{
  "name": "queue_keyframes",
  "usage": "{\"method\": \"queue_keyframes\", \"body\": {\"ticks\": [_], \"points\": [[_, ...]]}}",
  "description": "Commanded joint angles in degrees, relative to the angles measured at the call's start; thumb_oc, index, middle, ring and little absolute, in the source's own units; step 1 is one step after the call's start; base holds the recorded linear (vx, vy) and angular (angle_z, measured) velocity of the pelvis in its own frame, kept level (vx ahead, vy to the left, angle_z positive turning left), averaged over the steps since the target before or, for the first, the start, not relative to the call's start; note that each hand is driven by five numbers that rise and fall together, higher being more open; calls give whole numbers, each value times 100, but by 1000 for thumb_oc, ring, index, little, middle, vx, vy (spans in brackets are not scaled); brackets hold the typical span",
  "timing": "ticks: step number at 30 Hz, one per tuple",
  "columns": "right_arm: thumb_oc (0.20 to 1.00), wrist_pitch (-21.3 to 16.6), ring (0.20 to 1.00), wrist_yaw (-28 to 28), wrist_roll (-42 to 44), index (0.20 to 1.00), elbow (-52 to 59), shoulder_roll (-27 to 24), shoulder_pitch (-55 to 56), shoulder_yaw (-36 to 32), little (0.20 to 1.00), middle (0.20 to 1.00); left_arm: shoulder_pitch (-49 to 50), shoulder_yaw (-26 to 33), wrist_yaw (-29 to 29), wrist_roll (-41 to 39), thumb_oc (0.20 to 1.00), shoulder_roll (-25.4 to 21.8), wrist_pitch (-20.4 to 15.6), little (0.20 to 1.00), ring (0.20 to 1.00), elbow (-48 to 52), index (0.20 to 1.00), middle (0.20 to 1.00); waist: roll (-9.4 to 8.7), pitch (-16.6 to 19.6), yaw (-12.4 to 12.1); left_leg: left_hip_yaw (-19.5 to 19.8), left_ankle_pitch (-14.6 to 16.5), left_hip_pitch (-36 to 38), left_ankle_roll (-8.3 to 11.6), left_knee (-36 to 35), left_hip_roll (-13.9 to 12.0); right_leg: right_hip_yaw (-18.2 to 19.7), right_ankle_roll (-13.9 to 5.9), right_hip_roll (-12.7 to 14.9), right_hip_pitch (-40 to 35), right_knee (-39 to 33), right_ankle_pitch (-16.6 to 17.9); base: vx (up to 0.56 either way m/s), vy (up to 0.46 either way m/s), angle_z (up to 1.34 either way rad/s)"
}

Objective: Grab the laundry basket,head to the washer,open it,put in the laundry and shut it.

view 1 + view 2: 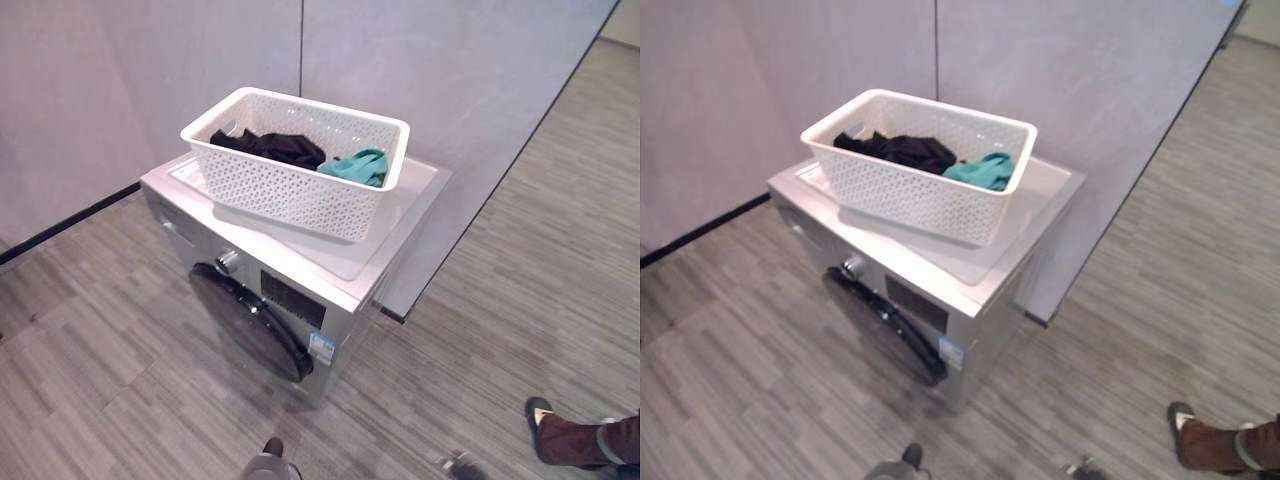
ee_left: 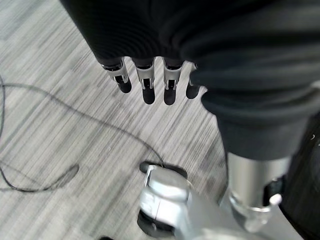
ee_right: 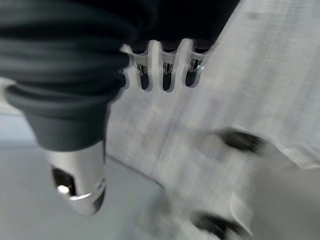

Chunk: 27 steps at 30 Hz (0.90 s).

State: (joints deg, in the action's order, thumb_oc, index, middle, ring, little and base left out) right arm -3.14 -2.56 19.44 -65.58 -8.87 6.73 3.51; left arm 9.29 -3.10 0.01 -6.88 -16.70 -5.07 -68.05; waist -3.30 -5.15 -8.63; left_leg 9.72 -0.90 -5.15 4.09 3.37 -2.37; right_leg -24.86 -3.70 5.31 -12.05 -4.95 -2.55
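Note:
A white lattice laundry basket point(image 1: 300, 190) stands on top of a silver front-loading washer point(image 1: 345, 262) against the grey wall. Inside the basket lie a black garment point(image 1: 275, 147) and a teal garment point(image 1: 358, 165). The washer's round dark door point(image 1: 250, 322) faces the lower left and looks closed. My left hand point(image 2: 145, 82) hangs over the floor, its fingers straight and holding nothing. My right hand point(image 3: 167, 75) also hangs low over the floor with relaxed fingers and nothing in it. Both hands are clear of the basket and the washer.
Grey wall panels point(image 1: 200, 60) stand behind the washer, with a dark baseboard along the floor. A person's brown shoe point(image 1: 570, 437) is on the wood-look floor at the lower right. Open floor lies in front of the washer door.

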Motion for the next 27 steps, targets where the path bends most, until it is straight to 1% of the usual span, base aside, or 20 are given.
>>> {"method": "queue_keyframes", "body": {"ticks": [1,2,4,5,7,9,10,14,15,19,27], "points": [[1000,-399,1000,248,-66,1000,794,-573,259,-83,1000,1000,24,32,397,-467,1000,-64,-400,1000,1000,268,1000,1000,341,237,38,-153,-404,-129,49,-136,-333,327,-23,187,90,438,-430,-6,109,-13],[1000,-584,1000,395,-106,1000,833,-506,426,-113,1000,1000,122,42,459,-723,1000,135,-506,1000,1000,196,1000,1000,403,230,201,-252,-369,-49,15,-154,-325,432,-49,229,109,457,-417,1,76,-14],[1000,-585,1000,395,-106,1000,832,-507,426,-112,1000,1000,122,42,459,-723,1000,136,-509,1000,1000,194,1000,1000,405,228,198,-256,-369,-44,14,-157,-326,435,-50,230,107,458,-417,9,57,-14],[1000,-561,1000,401,-86,1000,791,-546,470,-119,1000,1000,163,-39,421,-749,1000,205,-512,1000,1000,189,1000,1000,443,253,289,-308,-359,15,-1,-190,-321,496,-55,243,107,464,-419,26,59,-17],[1000,-549,1000,209,245,1000,744,-535,529,-244,1000,1000,173,-88,366,-756,1000,234,-527,1000,1000,197,1000,1000,463,269,365,-355,-349,58,-12,-210,-317,543,-68,258,120,474,-407,28,59,-20],[1000,-579,1000,89,769,1000,648,-539,554,-501,1000,1000,160,-128,293,-798,1000,251,-523,1000,1000,193,1000,1000,473,283,421,-387,-340,89,-19,-234,-313,571,-85,271,130,465,-393,28,35,-14],[1000,-658,1000,128,1152,1000,528,-535,587,-787,1000,1000,163,-168,211,-816,1000,295,-497,1000,1000,165,1000,1000,487,314,447,-405,-336,119,-21,-273,-313,577,-101,281,125,445,-376,44,31,-16],[1000,-685,1000,242,1318,1000,335,-537,542,-941,1000,1000,155,-170,191,-846,1000,333,-516,1000,1000,130,1000,1000,490,359,413,-428,-334,160,-18,-337,-313,571,-135,299,108,420,-361,29,12,-10],[1000,-333,1000,287,173,1000,193,-840,-490,602,1000,1000,-1058,-864,699,-498,1000,470,-381,1000,1000,-392,1000,1000,503,63,911,-1480,10,433,72,-837,-396,1490,-459,761,1107,-5,541,19,15,-4],[1000,-354,1000,350,180,1000,183,-743,-475,619,1000,1000,-1054,-910,672,-456,1000,508,-370,1000,1000,-444,1000,1000,494,125,926,-1521,29,445,70,-837,-354,1443,-514,833,1047,-5,541,20,12,-23],[1000,-340,1000,405,100,1000,-43,-689,-435,619,1000,1000,-1007,-992,636,-366,1000,538,-356,1000,1000,-503,1000,1000,492,139,930,-1550,14,506,97,-837,-378,1349,-530,839,925,-5,524,7,-22,3]]}}
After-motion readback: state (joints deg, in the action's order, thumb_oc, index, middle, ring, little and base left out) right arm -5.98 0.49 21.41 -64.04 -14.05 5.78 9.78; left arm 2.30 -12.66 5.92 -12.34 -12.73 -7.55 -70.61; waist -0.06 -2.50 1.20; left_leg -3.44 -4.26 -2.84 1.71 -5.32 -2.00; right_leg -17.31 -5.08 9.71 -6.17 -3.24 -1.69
